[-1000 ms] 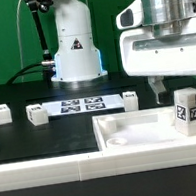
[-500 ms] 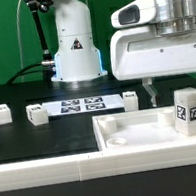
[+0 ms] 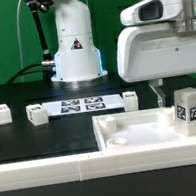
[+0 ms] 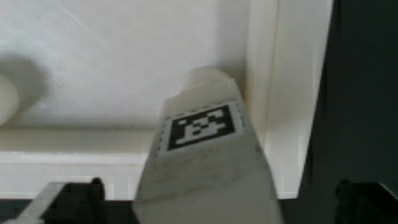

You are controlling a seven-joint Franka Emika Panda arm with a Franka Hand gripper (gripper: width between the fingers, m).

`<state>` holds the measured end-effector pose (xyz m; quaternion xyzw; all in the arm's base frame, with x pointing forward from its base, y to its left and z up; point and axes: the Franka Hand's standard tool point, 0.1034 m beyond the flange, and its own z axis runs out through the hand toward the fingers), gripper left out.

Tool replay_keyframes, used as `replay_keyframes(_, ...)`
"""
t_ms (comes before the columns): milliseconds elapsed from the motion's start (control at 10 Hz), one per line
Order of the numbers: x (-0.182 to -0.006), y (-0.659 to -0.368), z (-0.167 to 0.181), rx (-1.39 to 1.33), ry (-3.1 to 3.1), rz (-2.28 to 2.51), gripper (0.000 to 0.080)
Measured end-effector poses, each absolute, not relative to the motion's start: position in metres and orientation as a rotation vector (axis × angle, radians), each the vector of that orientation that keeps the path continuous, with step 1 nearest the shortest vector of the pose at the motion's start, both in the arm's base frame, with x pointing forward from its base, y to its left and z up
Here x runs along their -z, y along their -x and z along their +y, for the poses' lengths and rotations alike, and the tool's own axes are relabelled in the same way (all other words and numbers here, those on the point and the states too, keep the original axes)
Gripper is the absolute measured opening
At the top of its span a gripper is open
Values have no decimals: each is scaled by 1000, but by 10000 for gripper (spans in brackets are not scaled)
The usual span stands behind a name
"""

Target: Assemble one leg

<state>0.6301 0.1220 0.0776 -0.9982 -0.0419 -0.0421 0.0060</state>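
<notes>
The leg (image 3: 189, 108), a small white post with a black-and-white tag, stands upright on the wide white square panel (image 3: 141, 130), at its corner on the exterior view's right. My gripper (image 3: 183, 84) hangs just above the leg with its jaws wide apart, not touching it. In the wrist view the leg (image 4: 205, 140) shows between the two dark fingertips (image 4: 71, 200), with gaps on both sides, and my gripper (image 4: 217, 205) is open and empty. The panel's raised rim (image 4: 267, 60) runs beside the leg.
Three more loose white posts stand on the black table behind the panel (image 3: 0, 113) (image 3: 36, 114) (image 3: 131, 100). The marker board (image 3: 82, 105) lies flat between them. The white robot base (image 3: 73, 44) stands at the back. The table's white front edge (image 3: 56, 173) runs along the front.
My gripper has shifted a little toward the exterior view's right. The leg stays standing on the panel.
</notes>
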Motion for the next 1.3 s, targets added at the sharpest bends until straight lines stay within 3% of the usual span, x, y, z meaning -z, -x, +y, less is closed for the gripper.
replay_keyframes(200,-77,-630,121,130,3125,-185,639)
replay_keyframes(400,-76,-630,120,129,3125,-185,293)
replay_keyframes(700,-76,-630,120,130,3124,-107,291)
replay_keyframes(1300,-75,-629,115,112,2895,1092,291)
